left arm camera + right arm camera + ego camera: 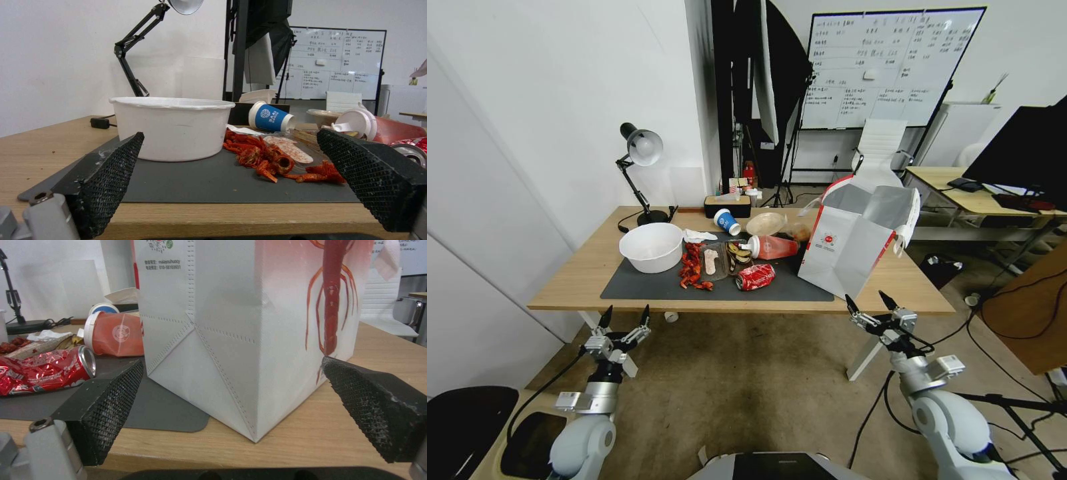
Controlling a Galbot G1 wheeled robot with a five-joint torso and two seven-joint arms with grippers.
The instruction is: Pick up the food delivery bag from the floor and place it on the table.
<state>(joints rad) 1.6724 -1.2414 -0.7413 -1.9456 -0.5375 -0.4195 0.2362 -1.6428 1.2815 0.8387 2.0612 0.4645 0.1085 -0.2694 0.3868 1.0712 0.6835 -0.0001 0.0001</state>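
The food delivery bag (857, 237) already stood on the table (580, 273), right of centre in the head view, one bottom corner on the dark mat (647, 285) and the rest on bare wood, its near corner close to the table's front edge. It leaned slightly, mouth open, silver lining showing, and a white strap handle (908, 223) drooped over its right rim. Judging by the stitched fabric walls and folded base seen in the right wrist view, it looked light and soft-sided, likely to buckle if squeezed at the panels; the strap or the stiffer red-edged rim seemed the safer hold. It did not look fragile, though any contents were hidden.

The right gripper (872, 308) hung just below the table's front edge, before the bag's near corner, fingers spread and empty. The left gripper (625, 323) sat lower left, in front of the white bowl (651, 247), also spread and empty.
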